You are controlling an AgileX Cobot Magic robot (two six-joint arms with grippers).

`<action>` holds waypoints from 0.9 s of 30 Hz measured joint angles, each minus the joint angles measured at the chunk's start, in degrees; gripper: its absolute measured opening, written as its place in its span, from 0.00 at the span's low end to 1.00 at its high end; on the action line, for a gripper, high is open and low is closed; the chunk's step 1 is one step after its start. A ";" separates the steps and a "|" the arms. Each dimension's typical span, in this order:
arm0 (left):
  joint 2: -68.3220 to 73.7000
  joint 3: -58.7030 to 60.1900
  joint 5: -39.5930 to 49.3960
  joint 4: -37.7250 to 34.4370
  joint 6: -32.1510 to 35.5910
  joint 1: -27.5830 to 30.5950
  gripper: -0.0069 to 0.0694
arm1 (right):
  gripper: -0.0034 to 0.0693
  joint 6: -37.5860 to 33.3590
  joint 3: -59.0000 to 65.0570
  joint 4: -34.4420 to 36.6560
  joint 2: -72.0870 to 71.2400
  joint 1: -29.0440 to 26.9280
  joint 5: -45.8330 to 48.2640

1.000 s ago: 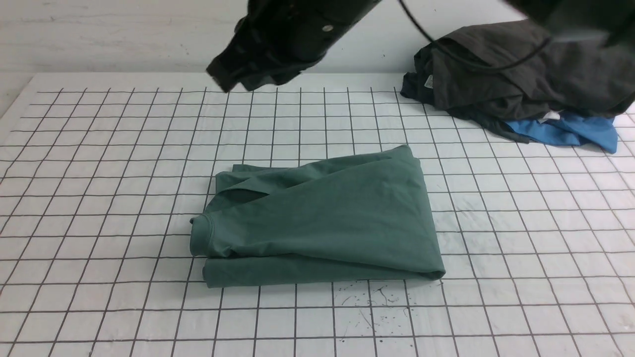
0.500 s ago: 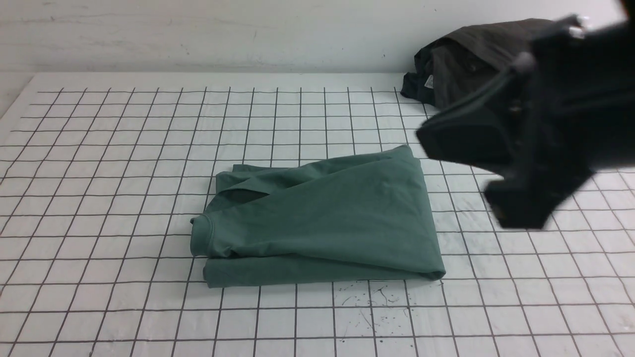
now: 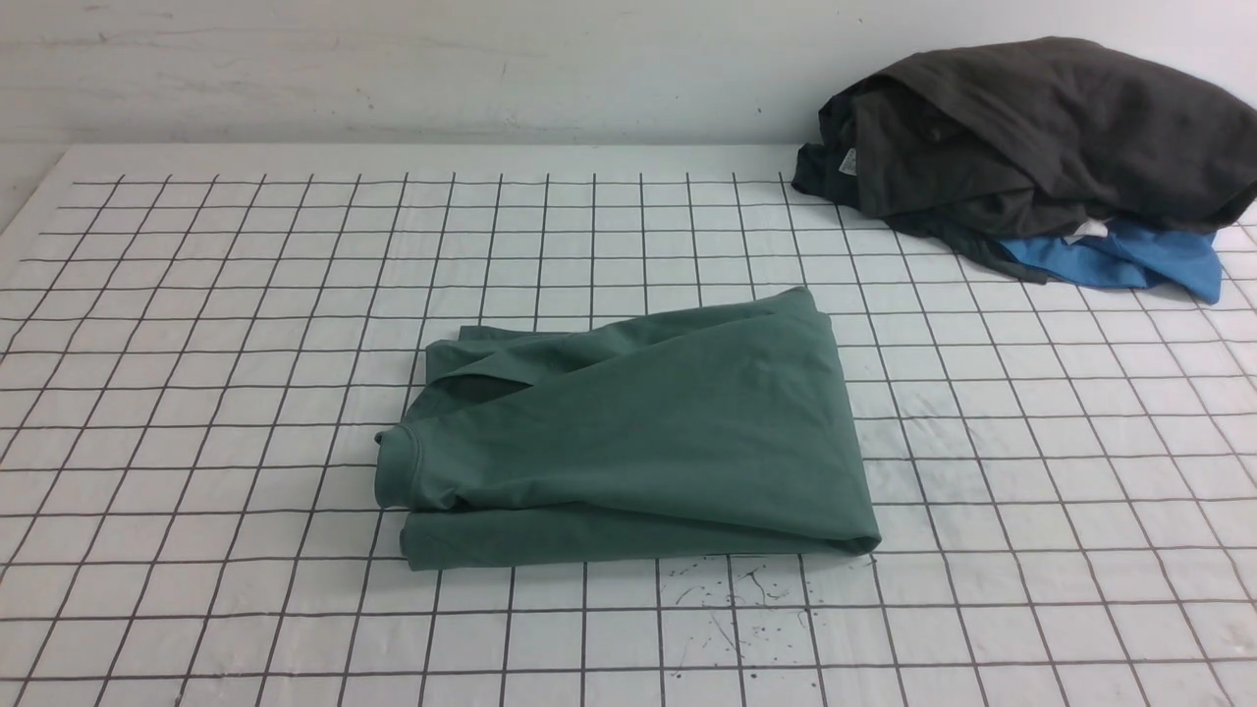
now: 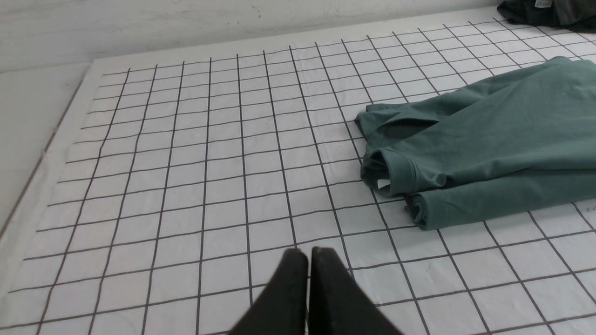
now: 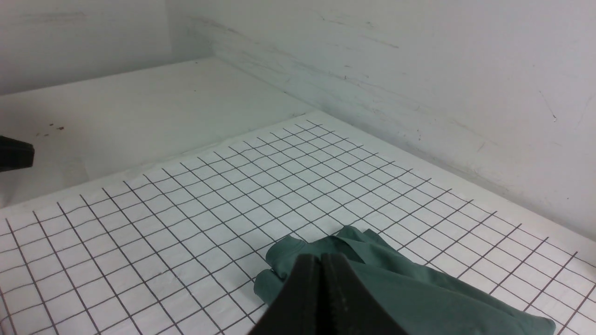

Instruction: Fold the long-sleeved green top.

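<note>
The green long-sleeved top (image 3: 638, 432) lies folded into a compact rectangle in the middle of the gridded table, ribbed neck at its left edge; its logo is hidden. Neither arm shows in the front view. In the left wrist view the top (image 4: 489, 144) lies off to one side, and my left gripper (image 4: 308, 253) is shut and empty above bare grid cloth. In the right wrist view my right gripper (image 5: 320, 258) is shut and empty, held in the air above the top (image 5: 419, 298).
A dark charcoal-grey garment (image 3: 1031, 137) is heaped on a bright blue garment (image 3: 1129, 260) at the table's back right. The white gridded cloth (image 3: 245, 344) covers the table. A white wall runs along the back. Ink specks mark the cloth in front of the top.
The arm that crossed the top of the front view, then swept to the right side, has left that view. The green top has not moved.
</note>
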 joint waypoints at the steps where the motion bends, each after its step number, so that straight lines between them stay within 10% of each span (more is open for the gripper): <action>1: 0.00 0.00 0.00 0.00 0.00 0.00 0.08 | 0.03 0.00 0.02 0.06 -0.26 0.00 0.00; 20: 0.00 0.00 -0.06 0.00 0.00 0.00 0.08 | 0.03 0.14 5.00 2.20 -0.61 -0.37 -2.10; 27: 0.00 0.00 -0.06 0.00 0.00 0.00 0.08 | 0.03 8.60 23.19 3.71 -7.57 -12.83 -16.38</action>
